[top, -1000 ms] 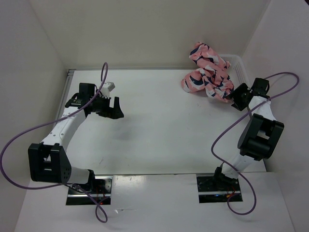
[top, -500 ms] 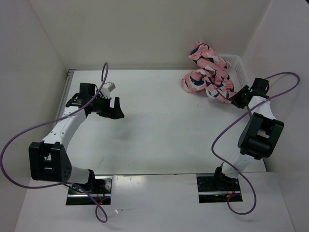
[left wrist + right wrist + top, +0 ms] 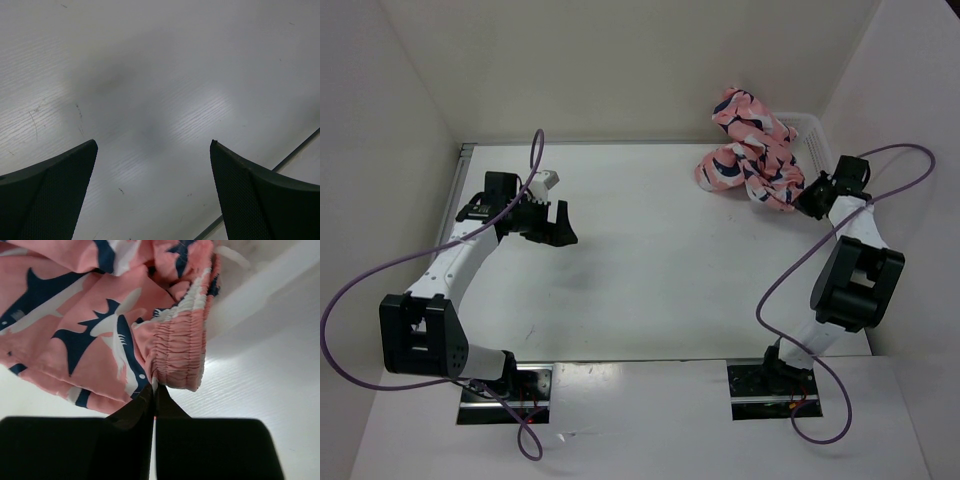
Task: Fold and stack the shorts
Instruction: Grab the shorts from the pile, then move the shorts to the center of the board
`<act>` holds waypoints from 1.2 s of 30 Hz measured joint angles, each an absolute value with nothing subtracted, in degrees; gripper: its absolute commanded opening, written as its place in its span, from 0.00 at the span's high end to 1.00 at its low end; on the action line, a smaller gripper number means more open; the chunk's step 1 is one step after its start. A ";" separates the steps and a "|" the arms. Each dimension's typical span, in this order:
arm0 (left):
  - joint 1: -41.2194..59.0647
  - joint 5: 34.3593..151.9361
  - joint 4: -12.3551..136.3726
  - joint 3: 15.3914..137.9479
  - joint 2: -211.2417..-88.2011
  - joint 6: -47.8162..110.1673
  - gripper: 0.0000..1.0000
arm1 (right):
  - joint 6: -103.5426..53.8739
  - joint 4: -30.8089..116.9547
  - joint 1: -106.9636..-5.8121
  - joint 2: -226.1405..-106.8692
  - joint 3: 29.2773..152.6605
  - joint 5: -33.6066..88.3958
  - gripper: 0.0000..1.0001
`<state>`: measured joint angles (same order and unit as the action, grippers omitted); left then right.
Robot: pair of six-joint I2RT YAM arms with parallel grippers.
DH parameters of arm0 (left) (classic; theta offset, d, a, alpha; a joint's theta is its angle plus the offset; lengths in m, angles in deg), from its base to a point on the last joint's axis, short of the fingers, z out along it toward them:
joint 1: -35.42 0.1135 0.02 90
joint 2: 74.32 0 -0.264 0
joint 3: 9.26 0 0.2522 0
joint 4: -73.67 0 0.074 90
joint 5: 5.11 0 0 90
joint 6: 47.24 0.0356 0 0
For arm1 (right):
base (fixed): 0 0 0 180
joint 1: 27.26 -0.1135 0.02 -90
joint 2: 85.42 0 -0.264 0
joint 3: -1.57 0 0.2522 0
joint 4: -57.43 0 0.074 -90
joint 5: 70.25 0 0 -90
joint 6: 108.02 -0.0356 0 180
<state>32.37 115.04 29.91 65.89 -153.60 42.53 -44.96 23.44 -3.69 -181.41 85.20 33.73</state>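
The shorts (image 3: pixel 752 152), salmon-pink with navy and white shapes, lie crumpled at the back right, draped over the rim of a white mesh basket (image 3: pixel 815 140) and onto the table. My right gripper (image 3: pixel 807 198) is shut on the shorts at their near right edge. In the right wrist view the fingertips (image 3: pixel 154 390) pinch fabric beside the gathered elastic waistband (image 3: pixel 182 352). My left gripper (image 3: pixel 563 222) stands wide open above bare table at the left, far from the shorts. Its two dark fingers (image 3: pixel 55 195) frame only tabletop in the left wrist view.
White walls close in the table on the left, back and right. The basket sits in the back right corner against the wall. A dark seam (image 3: pixel 280 165) in the tabletop runs past my left gripper. Purple cables loop off both arms.
My right gripper has moved a little up toward the shorts and closed on their edge. The left arm has not moved.
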 measured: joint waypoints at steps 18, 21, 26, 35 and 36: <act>32.37 115.21 30.87 68.05 -152.53 42.53 0.00 | -37.61 25.38 -14.44 -180.36 111.19 20.38 1.00; 32.37 115.17 31.20 68.49 -151.87 42.50 0.00 | -34.71 25.69 -20.98 -181.37 119.87 17.51 1.00; 32.37 114.27 31.68 68.64 -150.02 42.53 0.00 | -32.04 26.87 -30.38 -187.27 143.17 15.26 1.00; 35.76 111.41 32.97 68.64 -145.19 42.53 0.00 | -28.33 28.16 -49.85 -198.26 175.71 18.61 1.00; 36.44 110.80 33.25 68.64 -144.47 42.53 0.00 | -28.48 27.92 -51.99 -198.61 176.23 19.74 1.00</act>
<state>36.44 110.80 33.25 68.64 -144.47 42.53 -28.48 27.92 -51.99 -198.61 176.23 19.74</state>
